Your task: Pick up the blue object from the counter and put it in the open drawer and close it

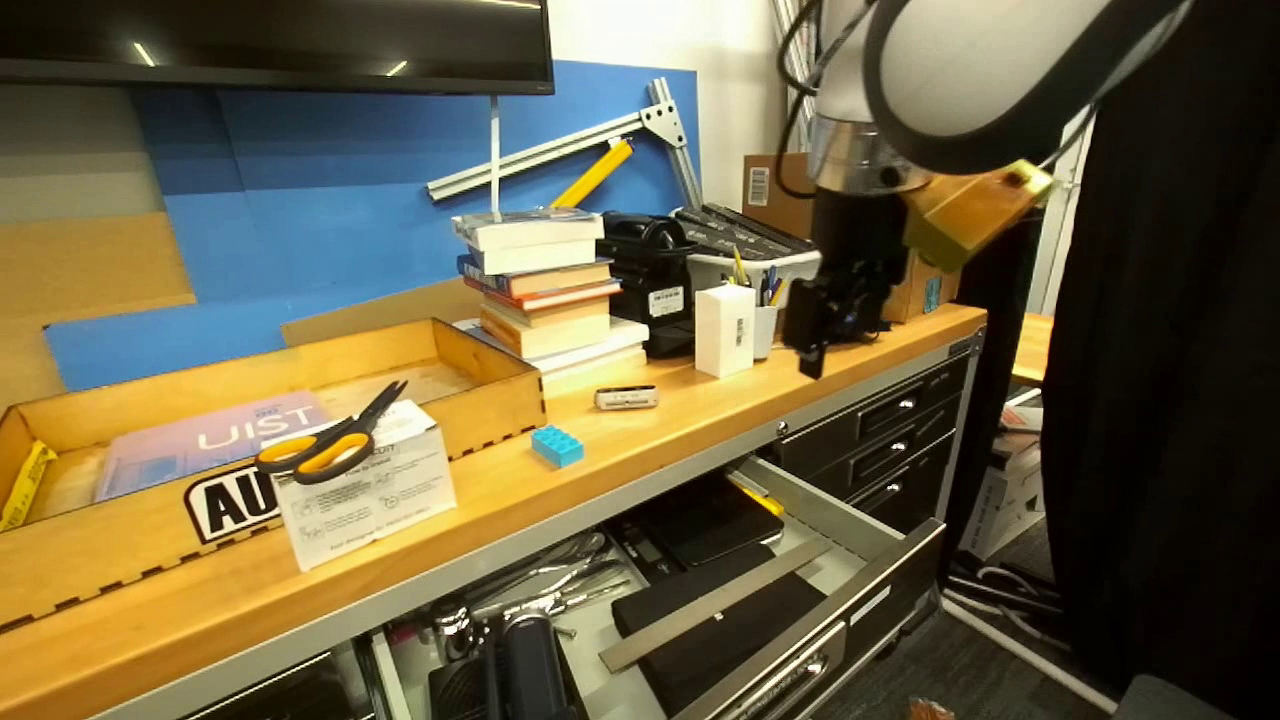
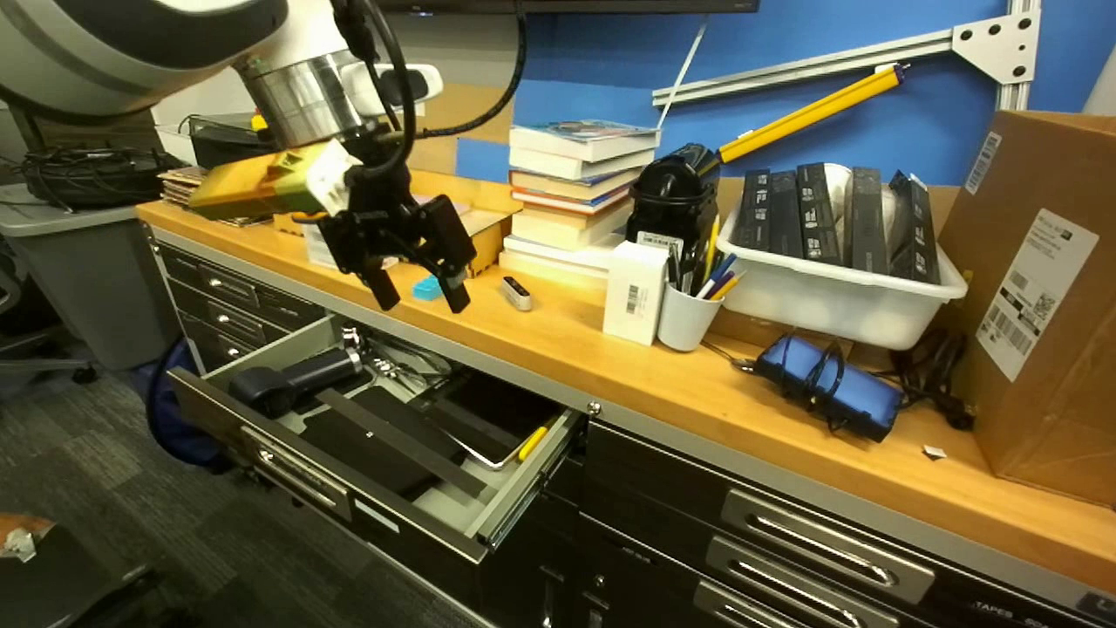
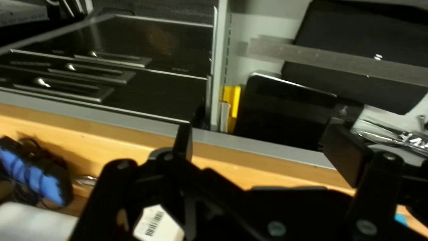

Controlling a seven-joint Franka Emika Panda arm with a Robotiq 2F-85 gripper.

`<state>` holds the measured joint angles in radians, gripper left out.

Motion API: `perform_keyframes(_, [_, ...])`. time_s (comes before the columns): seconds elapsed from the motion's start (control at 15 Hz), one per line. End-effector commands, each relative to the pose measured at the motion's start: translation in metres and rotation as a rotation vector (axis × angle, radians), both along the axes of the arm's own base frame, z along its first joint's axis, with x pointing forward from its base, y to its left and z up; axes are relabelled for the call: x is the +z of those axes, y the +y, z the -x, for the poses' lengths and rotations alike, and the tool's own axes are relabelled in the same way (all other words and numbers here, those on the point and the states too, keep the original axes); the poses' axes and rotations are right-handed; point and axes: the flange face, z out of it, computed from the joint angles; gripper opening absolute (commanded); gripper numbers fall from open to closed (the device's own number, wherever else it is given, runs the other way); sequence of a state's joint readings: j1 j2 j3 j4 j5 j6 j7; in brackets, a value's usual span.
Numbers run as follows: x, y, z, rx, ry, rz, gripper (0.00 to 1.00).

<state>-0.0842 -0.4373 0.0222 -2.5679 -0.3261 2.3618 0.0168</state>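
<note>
Wrist view: matte, angular claw [image 3: 262, 144]

One tabletop [image 1: 690, 420] is carrying one blue block [image 1: 557, 447], one pen cup [image 2: 689, 321] and two white cartons [image 1: 724, 335]; one pair of scissors [image 1: 350, 430] and one white tub [image 2: 828, 301] are showing. One drawer [image 2: 323, 480] is standing open, holding one flat strip [image 1: 715, 603]. One hand [image 2: 421, 298] is showing two fingers [image 3: 346, 152].

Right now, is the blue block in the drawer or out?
Out. Both exterior views show the block sitting on the counter, not down in the open drawer.
</note>
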Motion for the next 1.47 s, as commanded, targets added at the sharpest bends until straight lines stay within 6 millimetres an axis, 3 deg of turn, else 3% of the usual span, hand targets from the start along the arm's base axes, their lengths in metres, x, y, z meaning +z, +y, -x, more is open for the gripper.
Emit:
perform_keyframes(0.0, [-0.015, 0.063, -0.065, 0.085, -0.014, -0.022, 1.0])
perform_keyframes(0.27, [-0.044, 0.124, -0.118, 0.125, 0.007, -0.059, 1.0])
perform_keyframes(0.53, [-0.064, 0.161, -0.158, 0.101, -0.013, -0.09, 1.0])
perform_keyframes(0.73, [-0.075, 0.176, -0.181, 0.081, -0.031, -0.093, 1.0])
perform_keyframes(1.07, [-0.099, 0.183, -0.204, 0.048, -0.016, -0.115, 1.0])
perform_keyframes(1.13, [-0.104, 0.183, -0.206, 0.042, -0.014, -0.113, 0.75])
perform_keyframes(1.2, [-0.108, 0.183, -0.208, 0.043, -0.007, -0.113, 0.74])
perform_keyframes(1.4, [-0.115, 0.18, -0.21, 0.039, 0.001, -0.12, 0.51])
